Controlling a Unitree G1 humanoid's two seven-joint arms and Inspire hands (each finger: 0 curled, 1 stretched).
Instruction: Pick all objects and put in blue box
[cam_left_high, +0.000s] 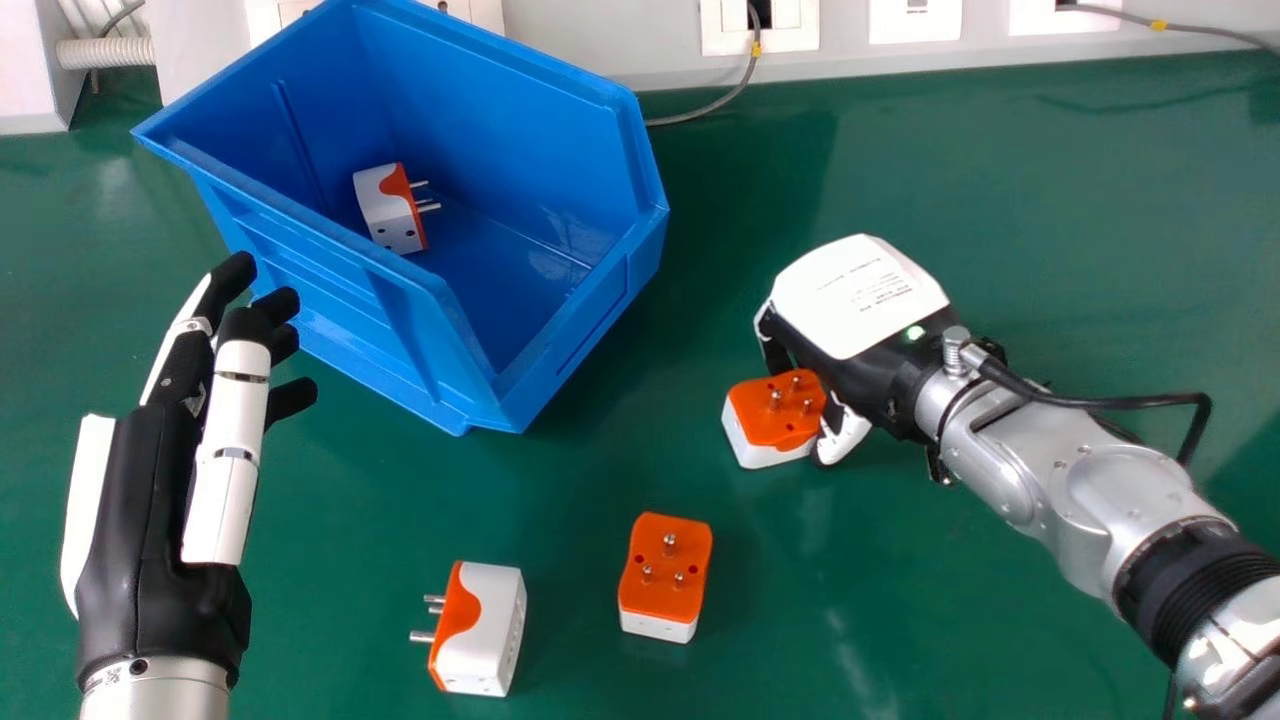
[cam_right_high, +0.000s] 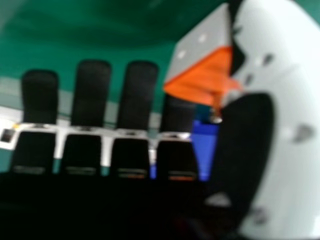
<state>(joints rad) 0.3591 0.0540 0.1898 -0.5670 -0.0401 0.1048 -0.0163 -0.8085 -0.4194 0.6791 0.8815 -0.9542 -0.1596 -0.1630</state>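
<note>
silver right forearm (cam_left_high: 1090, 485) | black cable (cam_left_high: 1110, 401) | ribbed black cuff (cam_left_high: 1195, 592) | black-and-white right hand (cam_left_high: 855, 305) | green light (cam_left_high: 915, 333)

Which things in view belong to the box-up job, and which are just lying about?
Job:
- blue box
- adapter inside it
- adapter at right hand
- front adapter, pins up
- front adapter, pins sideways

Not job:
- grey cable
- corrugated hose
- wall sockets
</note>
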